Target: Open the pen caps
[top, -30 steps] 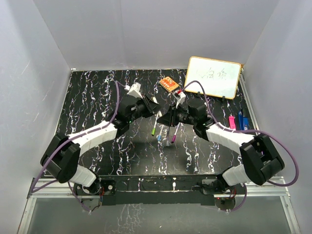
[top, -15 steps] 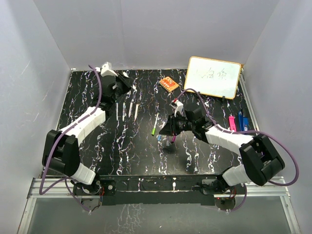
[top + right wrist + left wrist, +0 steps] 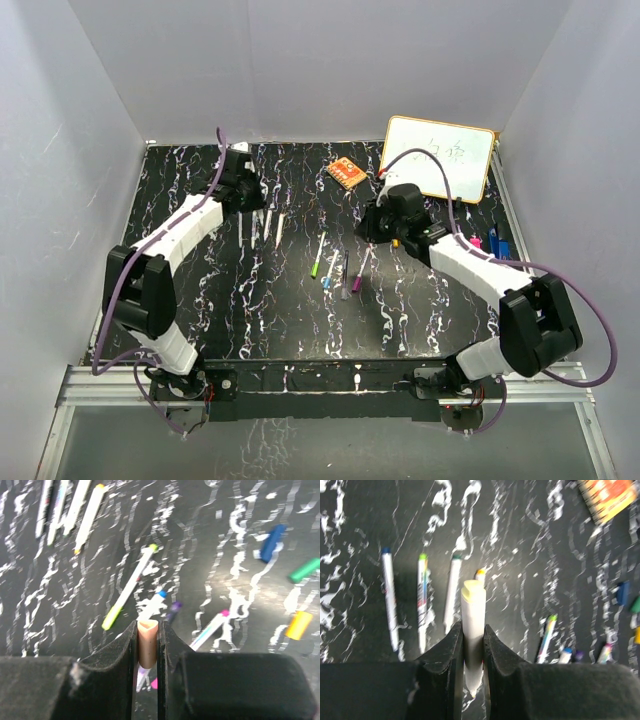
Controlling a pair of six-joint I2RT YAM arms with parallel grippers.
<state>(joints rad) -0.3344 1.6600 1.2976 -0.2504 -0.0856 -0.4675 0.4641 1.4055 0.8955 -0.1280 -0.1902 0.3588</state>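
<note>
We see the left end effector (image 3: 471, 630) withdrawn leftward, clamping a marker (image 3: 472, 602); right end effector (image 3: 147, 626) pinches seemingly an orange cap (image 3: 148, 647).

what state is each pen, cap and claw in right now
left claw, shut on an uncapped barrel
right claw, shut on a peach cap
row of four barrels, uncapped, lying flat
four middle pens, capped, lying flat
blue cap, green cap, yellow cap, off, lying loose
whiteboard, written on
</note>
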